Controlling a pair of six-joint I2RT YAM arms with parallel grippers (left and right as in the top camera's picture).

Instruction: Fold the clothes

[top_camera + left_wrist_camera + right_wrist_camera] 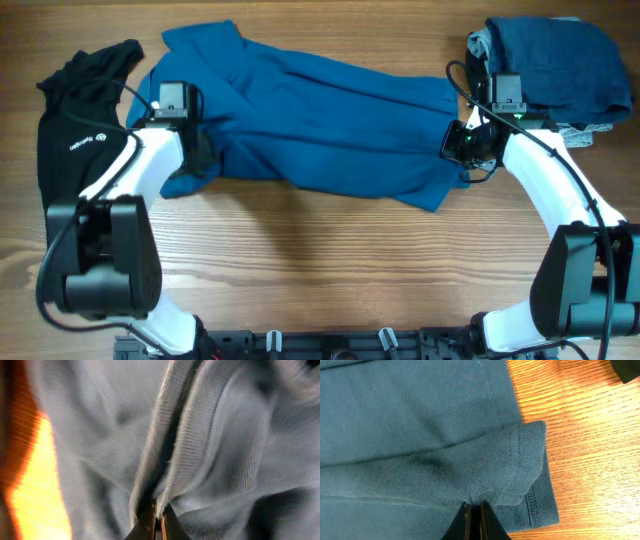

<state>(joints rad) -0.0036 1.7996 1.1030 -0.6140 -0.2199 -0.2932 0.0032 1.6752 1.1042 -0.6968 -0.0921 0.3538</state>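
shirt: teal-blue, lies across the middle of the table, long axis left to right, one end by each arm. Not flat. Long soft creases run along it, the far left part is bunched, and the near right corner sticks out as a point.
fabric: fine piqué knit, matte. The small honeycomb grain is clear in the right wrist view.
hem: turned edge with two rows of stitching. The corner above it is folded over into a rounded flap.
left gripper: on the cloth at the shirt's left end. Fingers are pressed together and a raised ridge of knit runs straight into them. The wrist view is blurred and washed out, so it is probably pinching that ridge, not fully sure.
right gripper: at the shirt's right edge. Fingers are clamped tight on the lower edge of the folded flap, beside the hem, with no gap between the tips.
table: wood, orange-brown, strong straight grain. Bare wood shows right of the hem.
black garment: far left of the table, crumpled, thin smooth-looking cloth with a small white print. Its edge is just beside the shirt's left end. Touching or not, can't tell.
stack: far right corner. A folded dark blue piece, heavier-looking, sits on grey cloth that peeks out at the edges. It is just behind the right gripper, near the shirt's right end.
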